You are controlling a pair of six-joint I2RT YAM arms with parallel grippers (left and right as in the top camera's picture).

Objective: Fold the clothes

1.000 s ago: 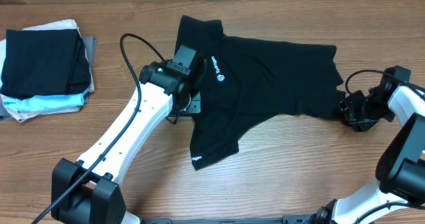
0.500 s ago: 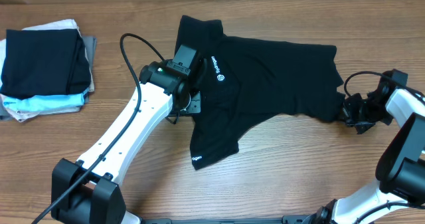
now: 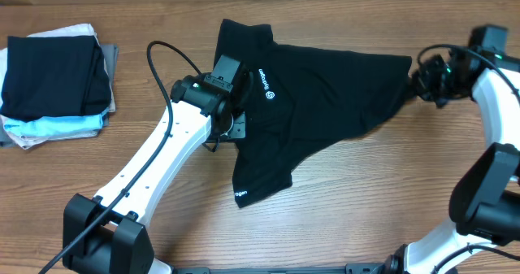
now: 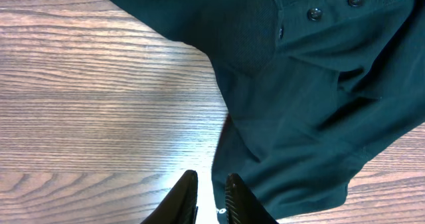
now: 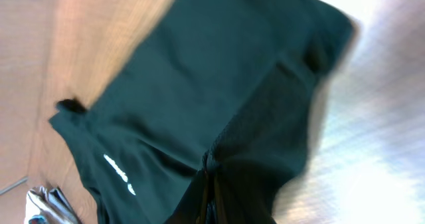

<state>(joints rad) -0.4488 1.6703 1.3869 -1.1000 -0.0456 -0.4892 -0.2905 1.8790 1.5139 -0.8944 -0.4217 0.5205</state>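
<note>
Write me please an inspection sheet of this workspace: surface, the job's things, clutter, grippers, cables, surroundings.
Surface: wooden table, bare wood around the things.
Job's things: black T-shirt, spread out and creased, not yet folded; white chest logo facing up.
Clutter: stack of folded garments at the table's left end, with a black one on top and pale blue and white ones beneath.
Grippers: left gripper at the shirt's edge, fingers nearly together, grasp unclear; right gripper shut on the shirt's right-hand corner.
Cables: black cable arcs over the table by the left arm; second cable loops at the right wrist.
Surroundings: nothing seen.
</note>
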